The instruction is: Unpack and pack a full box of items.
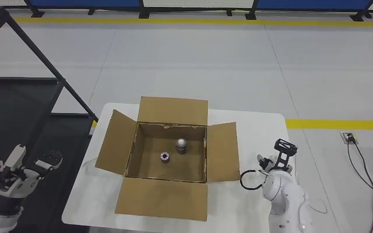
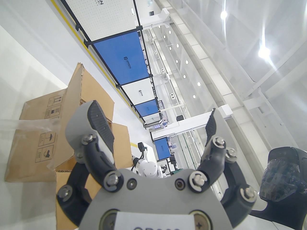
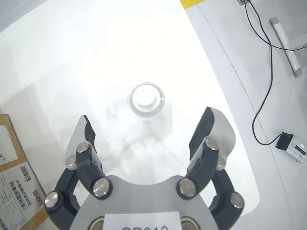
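An open cardboard box (image 1: 172, 156) stands in the middle of the white table (image 1: 256, 125), all flaps folded out. Two small items lie on its floor: an upright dark bottle with a pale cap (image 1: 181, 145) and a small round piece (image 1: 164, 156). My right gripper (image 3: 147, 118) hangs open above the table beside the box's right flap (image 3: 9, 144). Just beyond its fingertips a small clear jar with a white cap (image 3: 146, 101) stands on the table. My left gripper (image 2: 153, 113) is open and holds nothing. It sits off the table's left edge (image 1: 34, 156), tilted upward, with the box (image 2: 48, 130) to one side.
The right side of the table (image 3: 96, 37) around the jar is bare up to its rounded edge. On the floor beyond lie a black cable (image 3: 261, 48) and a small grey device (image 3: 293, 148). A dark metal frame (image 1: 41, 87) stands left of the table.
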Tool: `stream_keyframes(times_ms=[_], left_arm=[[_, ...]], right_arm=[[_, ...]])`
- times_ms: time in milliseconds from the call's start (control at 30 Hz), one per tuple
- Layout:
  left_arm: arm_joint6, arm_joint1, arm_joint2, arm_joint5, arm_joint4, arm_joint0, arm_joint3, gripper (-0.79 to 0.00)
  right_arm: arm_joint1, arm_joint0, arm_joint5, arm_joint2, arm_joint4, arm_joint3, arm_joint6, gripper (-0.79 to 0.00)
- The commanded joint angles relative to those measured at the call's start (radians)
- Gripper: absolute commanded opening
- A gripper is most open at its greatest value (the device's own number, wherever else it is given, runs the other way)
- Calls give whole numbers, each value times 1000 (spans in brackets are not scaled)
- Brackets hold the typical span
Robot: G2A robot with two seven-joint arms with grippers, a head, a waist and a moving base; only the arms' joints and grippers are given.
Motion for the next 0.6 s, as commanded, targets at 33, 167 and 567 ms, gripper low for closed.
stream_keyframes(times_ms=[33, 167, 567], left_arm=[[0, 0, 0, 0, 0, 0, 0, 0], [0, 0, 0, 0, 0, 0, 0, 0], [0, 0, 0, 0, 0, 0, 0, 0]], right_arm=[[3, 14, -13, 10, 23, 28, -20, -394], [7, 26, -27, 27, 51, 52, -42, -576], [14, 1, -23, 26, 79, 5, -66, -785]])
